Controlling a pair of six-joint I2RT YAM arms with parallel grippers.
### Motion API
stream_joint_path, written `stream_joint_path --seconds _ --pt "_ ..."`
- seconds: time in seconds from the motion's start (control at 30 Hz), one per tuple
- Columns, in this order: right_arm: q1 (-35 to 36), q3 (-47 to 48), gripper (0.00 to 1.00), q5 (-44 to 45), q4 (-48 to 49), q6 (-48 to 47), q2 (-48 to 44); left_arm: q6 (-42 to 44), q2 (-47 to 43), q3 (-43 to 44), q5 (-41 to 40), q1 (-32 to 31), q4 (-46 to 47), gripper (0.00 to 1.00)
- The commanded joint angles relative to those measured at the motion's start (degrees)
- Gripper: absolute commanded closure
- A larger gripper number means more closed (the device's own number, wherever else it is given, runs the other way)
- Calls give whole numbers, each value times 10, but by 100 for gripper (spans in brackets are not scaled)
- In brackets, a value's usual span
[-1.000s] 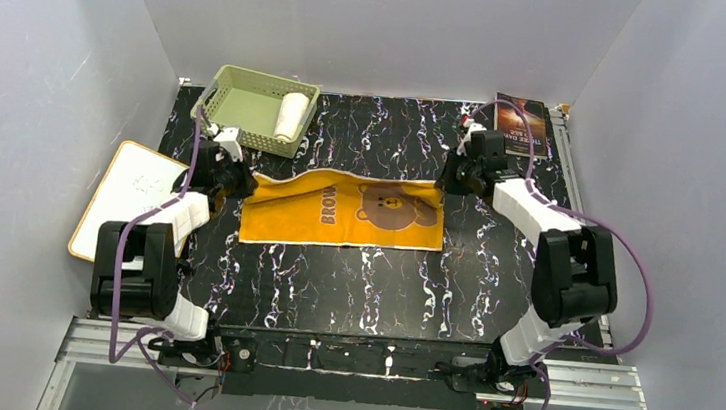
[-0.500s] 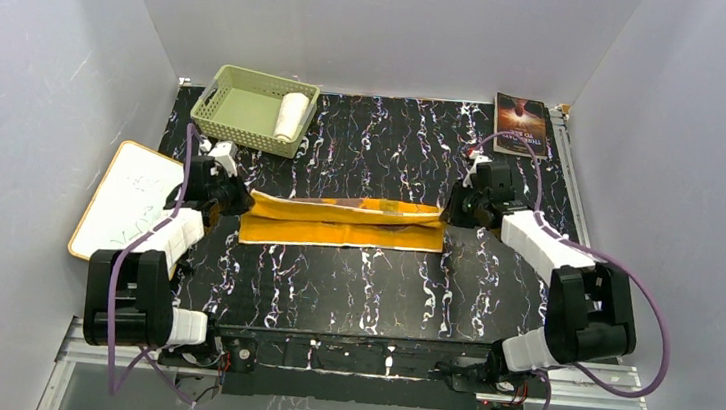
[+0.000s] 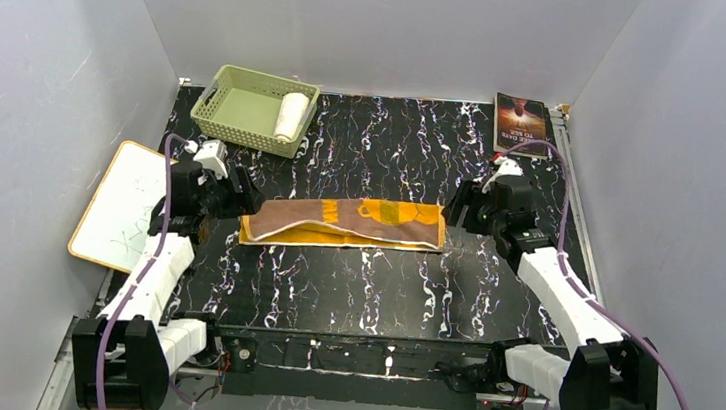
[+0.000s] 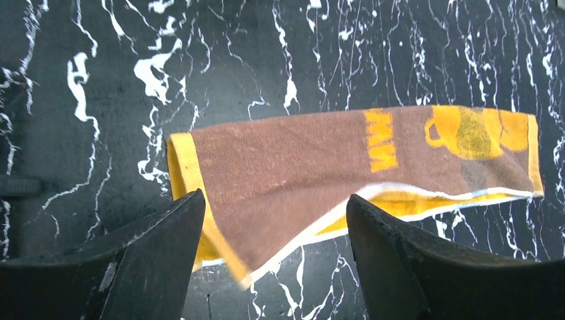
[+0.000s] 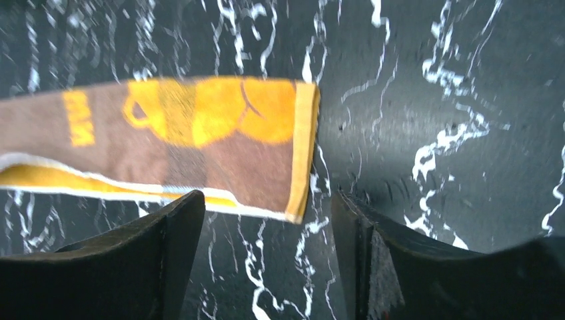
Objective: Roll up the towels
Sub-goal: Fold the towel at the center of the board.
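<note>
Lying in the basket (image 3: 261, 76), the white towel (image 3: 292, 115) shows only overhead.

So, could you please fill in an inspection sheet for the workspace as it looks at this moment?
Surface: black marbled table, no spills seen.
Job's things: brown towel folded to a long strip, lying flat mid-table, not yet rolled; white towel rolled, lying in the green basket.
Clutter: white board at the left edge; book at the far right corner.
Grippers: left gripper open at the strip's left end; right gripper open at its right end; neither holds anything.
Cables: purple cables loop along both arms, clear of the towels.
Surroundings: plain pale walls on three sides.
</note>
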Motion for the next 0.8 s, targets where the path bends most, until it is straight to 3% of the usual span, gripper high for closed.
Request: stream_joint_path --seconds 0.0,0.13,0.3,0.6,0.77 --pt "2 31 35 31 91 22 -2 -4 3 41 -32 3 -10 23" --pt "13 106 49 1 64 19 100 13 119 121 -21 3 -87 27" --pt "40 181 49 -30 11 -8 199 -7 282 204 -19 23 -257 29" --pt "47 165 48 -68 9 -23 232 7 275 164 35 54 -264 27" --pt "48 168 48 -78 1 -31 243 14 310 140 28 55 -238 36"
